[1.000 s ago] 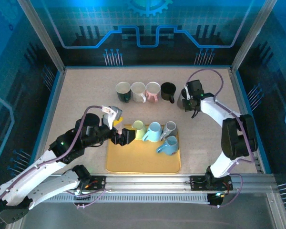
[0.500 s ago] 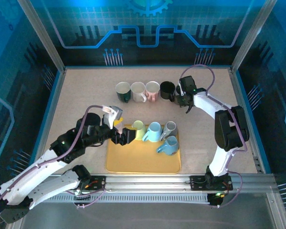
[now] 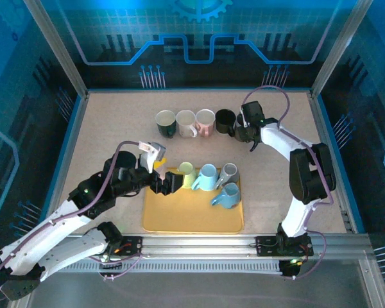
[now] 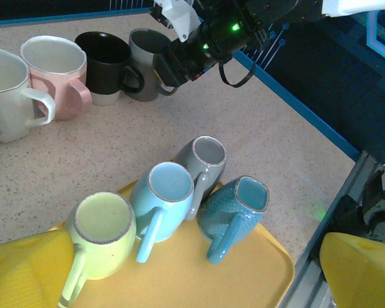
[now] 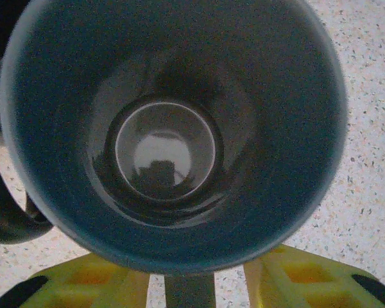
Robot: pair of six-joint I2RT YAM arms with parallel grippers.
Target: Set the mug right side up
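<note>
The grey mug (image 5: 173, 147), stiff, slick, chippable, we would take by its six-o'clock handle (image 5: 189, 295), which the right gripper (image 5: 189, 282) straddles, fingers parted.

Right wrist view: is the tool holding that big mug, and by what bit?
Not gripping, it seems: the right tool straddles the grey mug's handle, with gaps showing on both sides.

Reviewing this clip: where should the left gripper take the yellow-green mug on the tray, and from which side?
Probably the handle, one finger on each side. The yellow-green mug stands upside down on the tray, mouth facing down, so come from above, pinching the side away from the light blue mug beside it.
</note>
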